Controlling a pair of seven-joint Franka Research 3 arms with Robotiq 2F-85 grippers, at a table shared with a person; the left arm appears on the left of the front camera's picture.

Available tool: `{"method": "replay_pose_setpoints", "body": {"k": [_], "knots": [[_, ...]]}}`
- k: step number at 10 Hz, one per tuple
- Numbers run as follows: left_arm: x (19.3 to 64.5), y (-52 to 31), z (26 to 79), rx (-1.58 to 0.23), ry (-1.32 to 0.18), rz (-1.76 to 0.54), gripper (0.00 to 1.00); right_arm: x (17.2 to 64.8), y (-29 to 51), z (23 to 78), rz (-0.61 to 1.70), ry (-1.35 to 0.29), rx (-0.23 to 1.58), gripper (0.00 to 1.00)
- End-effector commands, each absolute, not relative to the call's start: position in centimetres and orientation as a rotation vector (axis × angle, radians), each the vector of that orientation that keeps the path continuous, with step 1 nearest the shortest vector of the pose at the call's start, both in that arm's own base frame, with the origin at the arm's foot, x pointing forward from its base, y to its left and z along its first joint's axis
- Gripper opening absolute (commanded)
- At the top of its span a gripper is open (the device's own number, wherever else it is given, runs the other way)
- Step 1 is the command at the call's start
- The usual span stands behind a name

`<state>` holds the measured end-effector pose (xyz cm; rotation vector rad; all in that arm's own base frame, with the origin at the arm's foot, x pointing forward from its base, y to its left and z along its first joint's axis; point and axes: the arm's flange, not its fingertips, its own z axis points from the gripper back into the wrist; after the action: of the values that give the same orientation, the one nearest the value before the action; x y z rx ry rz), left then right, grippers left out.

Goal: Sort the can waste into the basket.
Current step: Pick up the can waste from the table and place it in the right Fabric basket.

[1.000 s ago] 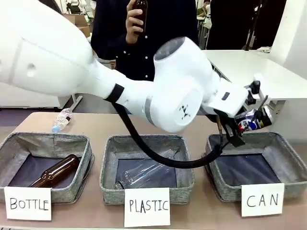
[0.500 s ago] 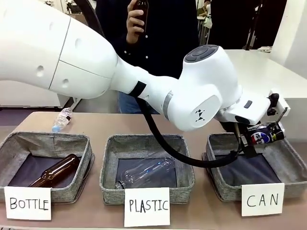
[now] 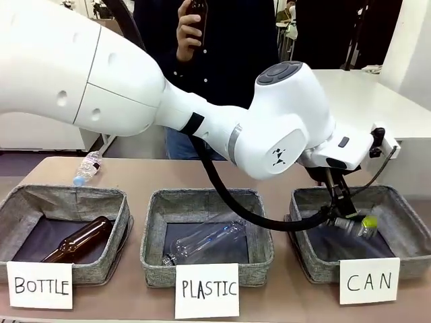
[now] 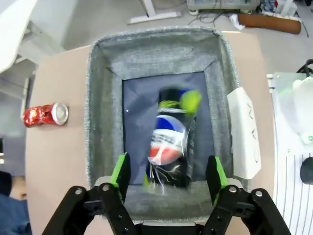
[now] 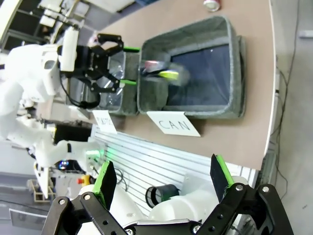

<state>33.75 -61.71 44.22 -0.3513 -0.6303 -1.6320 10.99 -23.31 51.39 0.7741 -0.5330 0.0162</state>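
The red can (image 4: 45, 114) lies unsorted on the table (image 4: 54, 161) beside the CAN basket (image 4: 105, 98); the left gripper (image 4: 168, 166), clamped on the dark can (image 4: 172, 142) a moment ago, now gapes wide, the can dropping inside; the right gripper (image 5: 162, 169) stands wide, empty

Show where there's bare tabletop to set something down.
Bare table lies behind the BOTTLE basket, right of the clear bottle, and around the red can beside the CAN basket. Gaps flanking the PLASTIC basket are narrow; signs crowd the front.
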Motion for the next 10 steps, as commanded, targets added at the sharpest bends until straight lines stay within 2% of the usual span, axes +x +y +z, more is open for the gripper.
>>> {"method": "replay_pose_setpoints", "body": {"k": [1,4,6,8,10], "knots": [[33.6,-60.8,45.0,-0.355,-0.622,-1.591,1.0,10.3,-23.4,52.2,0.012,-0.547,0.753,1.0],[33.6,-58.4,45.5,-0.393,-0.533,-1.581,1.0,10.3,-23.4,52.2,0.012,-0.547,0.753,1.0],[32.9,-51.1,46.9,-0.401,-0.297,-1.555,1.0,13.0,-22.1,52.3,0.063,-0.53,0.789,1.0],[33.3,-40.8,46.9,-0.561,-0.329,-1.422,1.0,18.4,-17.9,54.0,0.205,-0.511,0.82,1.0],[32.9,-30.1,45.1,-0.679,-0.35,-1.227,1.0,24.2,-10.9,56.0,0.341,-0.47,0.953,1.0]]}}
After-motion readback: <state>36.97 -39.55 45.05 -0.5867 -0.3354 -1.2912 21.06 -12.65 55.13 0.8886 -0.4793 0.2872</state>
